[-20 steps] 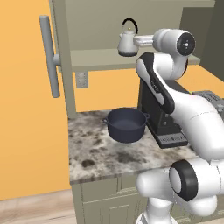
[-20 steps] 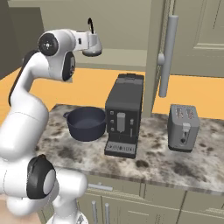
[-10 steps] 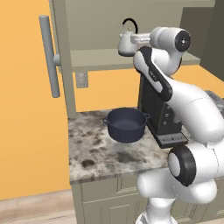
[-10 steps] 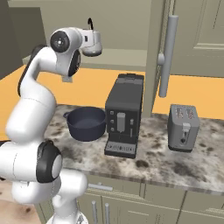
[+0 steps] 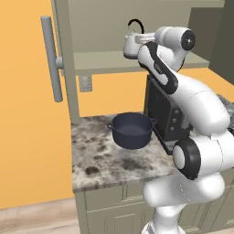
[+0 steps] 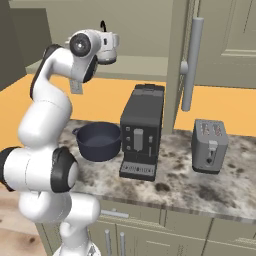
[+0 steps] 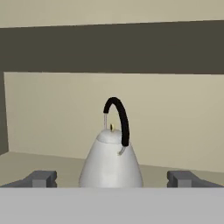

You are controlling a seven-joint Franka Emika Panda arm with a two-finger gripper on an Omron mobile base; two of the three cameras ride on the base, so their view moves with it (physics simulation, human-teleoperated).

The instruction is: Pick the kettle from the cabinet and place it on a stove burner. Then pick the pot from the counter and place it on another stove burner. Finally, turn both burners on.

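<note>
Even, flat rendered light (soft shadows)

The small silver-grey cone-shaped kettle (image 7: 111, 162) stands upright on the olive-beige cabinet (image 5: 98, 61) shelf (black handle arched); the wide dark navy pot (image 5: 132, 130) — lidless — sits on the marble-look stone counter (image 5: 103, 160).

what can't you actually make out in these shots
- Kettle: its base and spout, hand view; the gripper's grey body hides the base, and no spout shows from this angle.
- Kettle, left base view: the arm's wrist covers its right side.
- Gripper: only its grey body and two tips show at the hand view's bottom.
</note>
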